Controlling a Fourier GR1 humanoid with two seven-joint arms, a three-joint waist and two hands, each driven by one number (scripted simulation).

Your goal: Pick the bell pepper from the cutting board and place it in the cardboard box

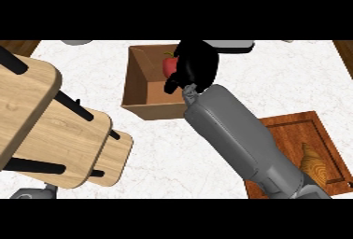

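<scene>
Hovering over the cardboard box (147,95), the right hand (195,65) is curled round the bell pepper (168,65), fingers bent down and pinching it from above. Only a sliver of red with a bit of green stem peeks out on the hand's left side, so the pepper sits right under the palm and inside the box's outline, though how high above the floor of the box it hangs can't be judged. The box lies directly beneath and a little to the left of the hand; the coming move looks like a plain release straight down. Too little of the pepper shows to call its long axis. Matte brown card walls, open top, squared corners. Back along the grey forearm, behind the hand, lies the reddish wooden cutting board (293,128) with visible grain, resting on the pale marbled bench (276,79). Only a bit of the left hand shows, at the bottom-left edge.
</scene>
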